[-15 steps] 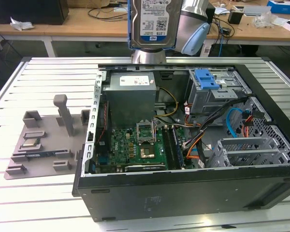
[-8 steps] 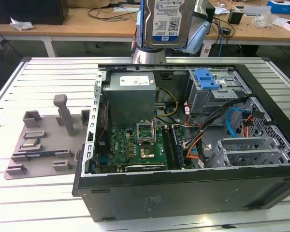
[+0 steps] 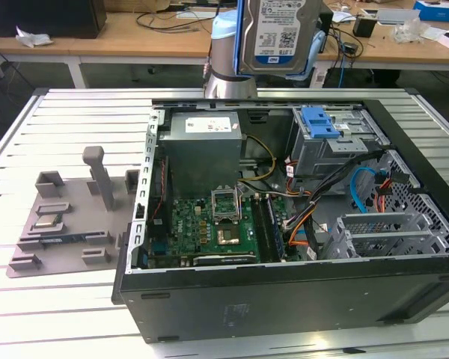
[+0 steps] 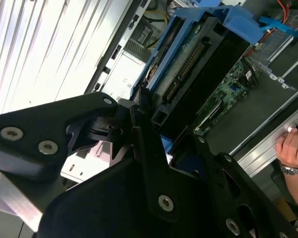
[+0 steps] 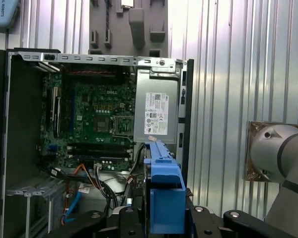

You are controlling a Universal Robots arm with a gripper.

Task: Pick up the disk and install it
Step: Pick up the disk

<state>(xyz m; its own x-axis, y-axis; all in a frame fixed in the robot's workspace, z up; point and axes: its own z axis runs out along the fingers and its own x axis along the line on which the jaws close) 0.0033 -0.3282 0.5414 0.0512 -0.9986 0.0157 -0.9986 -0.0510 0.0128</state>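
Silver disk (image 3: 280, 34) above open case (image 3: 284, 307)

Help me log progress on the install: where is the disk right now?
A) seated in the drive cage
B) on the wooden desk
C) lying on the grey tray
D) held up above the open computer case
D: in the exterior view the disk hangs above the open computer case, and in the first wrist view the tool grips its blue frame.

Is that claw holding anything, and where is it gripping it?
Yes. The claw holds the disk at one end, clamped across its blue carrier bracket, above the open computer case.
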